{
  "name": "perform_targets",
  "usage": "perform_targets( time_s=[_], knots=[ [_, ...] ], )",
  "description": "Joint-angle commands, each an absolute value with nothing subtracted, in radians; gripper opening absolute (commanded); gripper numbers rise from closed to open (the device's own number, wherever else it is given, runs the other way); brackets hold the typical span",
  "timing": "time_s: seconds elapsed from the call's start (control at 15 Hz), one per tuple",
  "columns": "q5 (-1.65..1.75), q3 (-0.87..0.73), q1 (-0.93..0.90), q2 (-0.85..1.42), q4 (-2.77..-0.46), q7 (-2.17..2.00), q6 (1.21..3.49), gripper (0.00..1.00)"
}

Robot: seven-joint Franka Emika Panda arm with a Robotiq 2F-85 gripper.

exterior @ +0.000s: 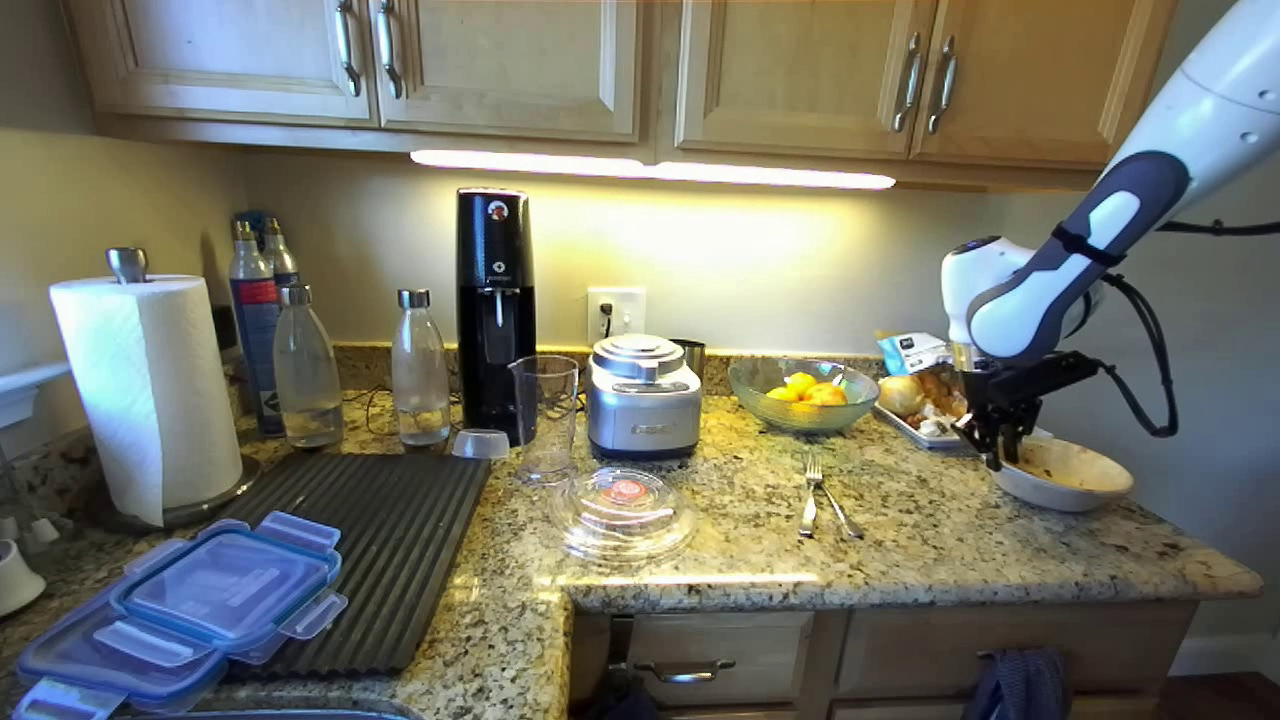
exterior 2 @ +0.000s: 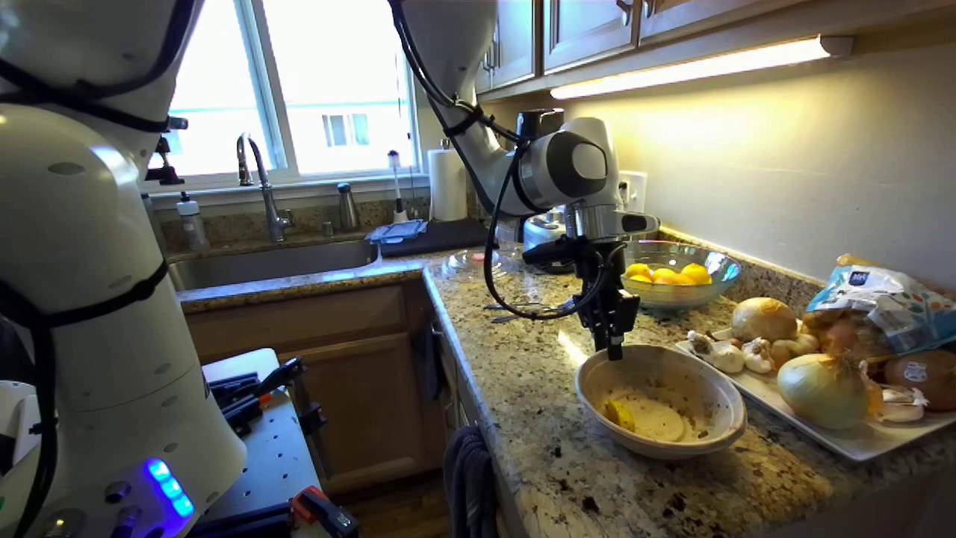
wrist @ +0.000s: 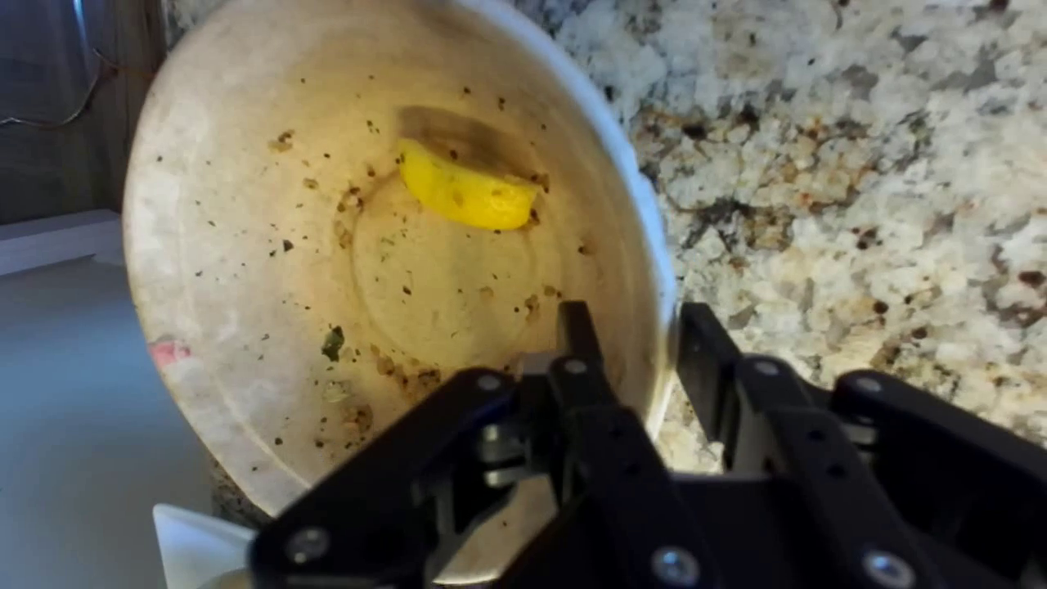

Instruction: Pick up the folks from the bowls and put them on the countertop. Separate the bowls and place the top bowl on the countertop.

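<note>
A white oval bowl point(exterior: 1075, 475) stands on the granite countertop point(exterior: 730, 540) near its right end in an exterior view. It also shows in an exterior view point(exterior 2: 694, 373) and the wrist view point(wrist: 270, 188). Inside are a yellow wedge point(wrist: 466, 192) and food specks. I cannot tell whether a second bowl is nested under it. A fork point(exterior: 812, 490) and another utensil point(exterior: 843, 512) lie on the countertop left of the bowl. My gripper point(wrist: 636, 327) is open and straddles the bowl's rim, one finger inside and one outside. A gap shows between the rim and the inner finger.
A white tray point(exterior 2: 844, 441) with onions, garlic and a bag lies beside the bowl. A glass bowl point(exterior: 755, 395) of yellow fruit, a clear lid point(exterior: 625, 520) and a silver appliance point(exterior: 645, 410) stand further left. The counter's front edge point(exterior 2: 478, 396) runs close to the bowl.
</note>
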State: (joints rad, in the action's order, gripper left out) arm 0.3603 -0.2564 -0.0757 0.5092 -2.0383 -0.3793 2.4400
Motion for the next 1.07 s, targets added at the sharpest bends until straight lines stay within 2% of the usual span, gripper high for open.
perform_targets(
  time_s=[0.0, 0.2, 0.47, 1.0],
  knots=[
    [0.346, -0.242, -0.06, 0.484, -2.055, -0.364, 2.422, 0.08],
    [0.339, -0.235, -0.056, 0.477, -2.066, -0.353, 2.425, 0.03],
    [0.322, -0.225, -0.051, 0.468, -2.08, -0.336, 2.425, 0.08],
    [0.3, -0.201, -0.06, 0.369, -2.183, -0.32, 2.407, 0.07]
  ],
)
